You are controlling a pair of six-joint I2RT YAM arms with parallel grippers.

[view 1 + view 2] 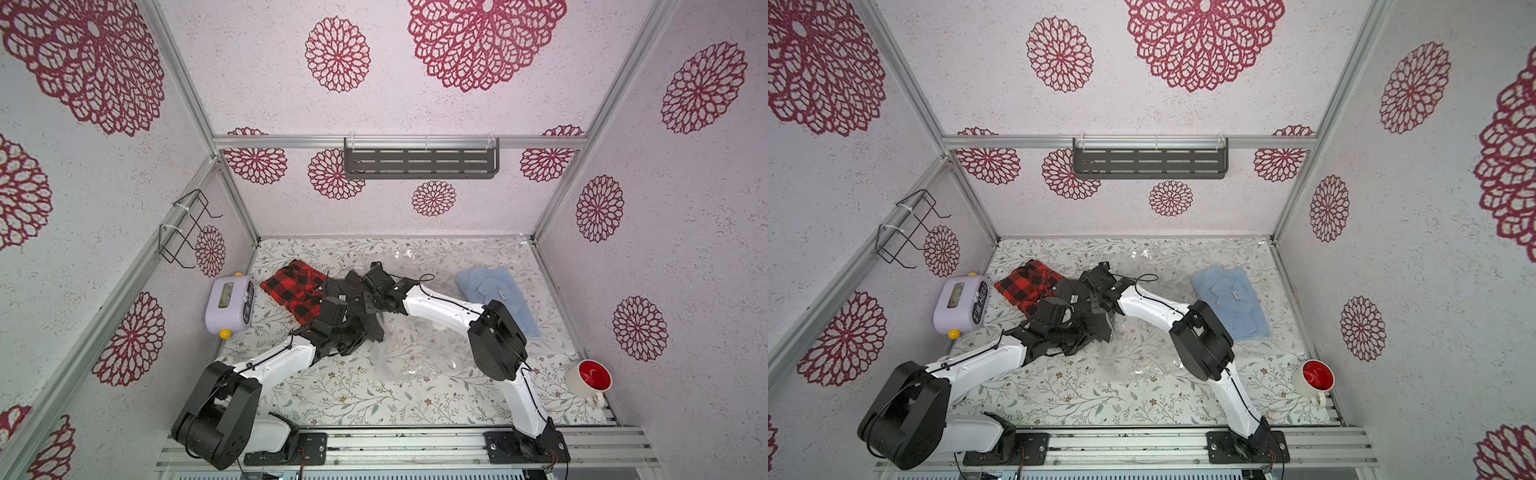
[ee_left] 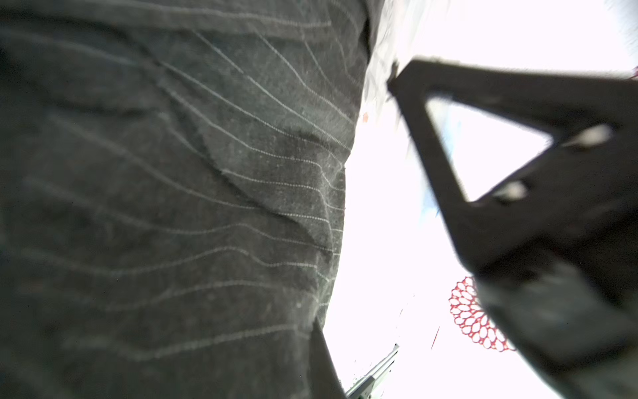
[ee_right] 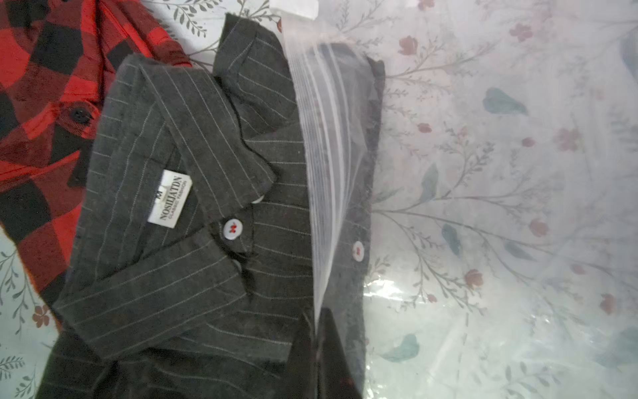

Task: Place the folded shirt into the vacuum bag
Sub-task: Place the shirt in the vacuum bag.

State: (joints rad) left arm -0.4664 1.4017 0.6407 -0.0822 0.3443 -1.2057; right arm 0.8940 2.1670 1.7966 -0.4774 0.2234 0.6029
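Only right wrist view shows shirt [image 3: 193, 262] edge inside bag [image 3: 483, 207], right end effector [image 3: 319, 345] pinching its zip strip [image 3: 324, 138]; left end effector [image 1: 368, 332], at bag's 9 o'clock, clamps shirt.

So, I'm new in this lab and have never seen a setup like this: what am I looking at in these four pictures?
Two white-and-black robot arms stand at the front edge of the table, each ending in a two-fingered gripper. Both top views look down from two overhead cameras; the remaining two come from cameras on the arms' wrists. On the table lie a red plaid shirt, a light blue shirt, a purple clock, a mug and a clear vacuum bag. The right gripper is shut on the bag's zip edge. The left gripper is shut, apparently on the dark striped shirt, part of which lies inside the bag.
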